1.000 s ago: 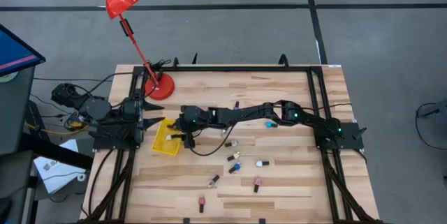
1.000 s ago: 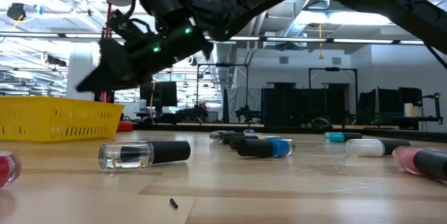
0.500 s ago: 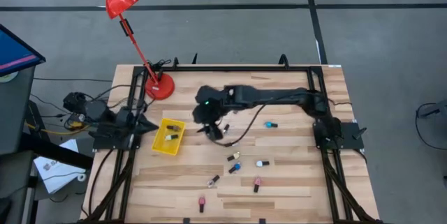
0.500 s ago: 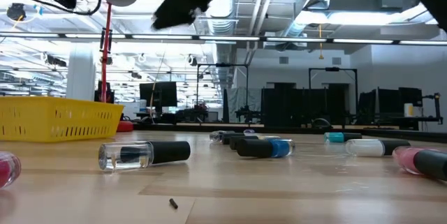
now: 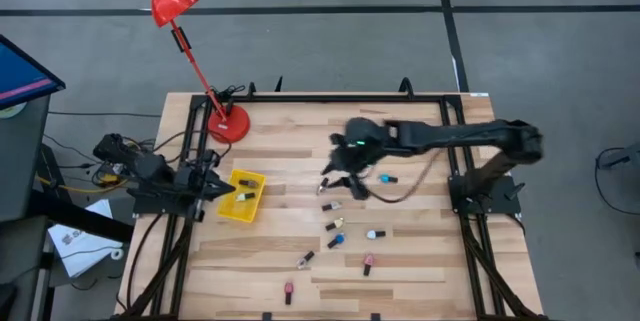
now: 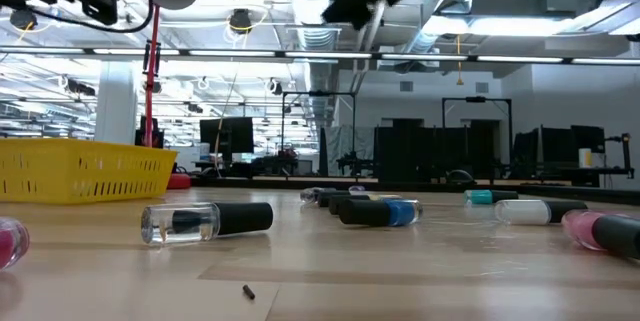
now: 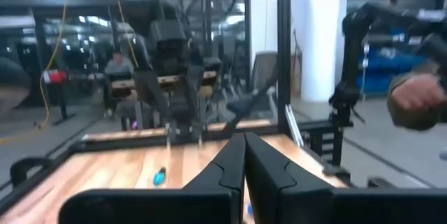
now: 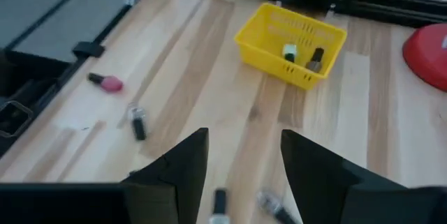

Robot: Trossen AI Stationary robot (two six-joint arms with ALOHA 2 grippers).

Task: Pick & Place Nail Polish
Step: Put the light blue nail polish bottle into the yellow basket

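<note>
Right claw [image 5: 338, 183]: up over the middle of the worktop [image 5: 400, 261], my fingers [image 8: 183, 160] partly open and closing, nothing between them.
Left claw [image 7: 244, 160]: still moving at the worktop's left edge beside the basket, fingers pressed together, empty.
Basket [image 5: 242, 195]: yellow, two nail polish bottles [image 8: 302, 56] lying inside.
Loose bottles [image 5: 335, 226]: scattered flat across the worktop's middle and front, just below my right claw.
</note>
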